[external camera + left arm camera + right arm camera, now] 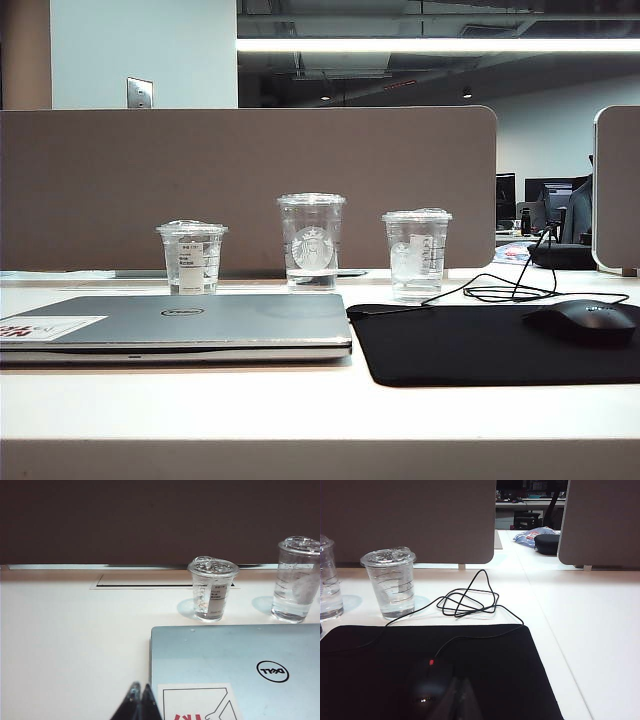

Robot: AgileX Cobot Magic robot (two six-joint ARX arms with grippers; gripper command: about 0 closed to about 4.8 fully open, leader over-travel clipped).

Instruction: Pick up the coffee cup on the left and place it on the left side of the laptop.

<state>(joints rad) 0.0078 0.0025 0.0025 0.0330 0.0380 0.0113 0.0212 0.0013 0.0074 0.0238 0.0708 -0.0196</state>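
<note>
The short clear plastic coffee cup [212, 591] is seen ahead of the shut, empty left gripper [140, 700], beyond the thin silver-grey laptop [240, 670]; the right gripper [462, 697] is farther off, also shut

Clear plastic coffee cup [191, 258], matt laptop [200, 320]

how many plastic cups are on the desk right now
3, in a row behind the laptop and mouse pad: the short coffee cup on the left, the tall Starbucks cup in the middle, the mid-height cup on the right. None seems hidden.
</note>
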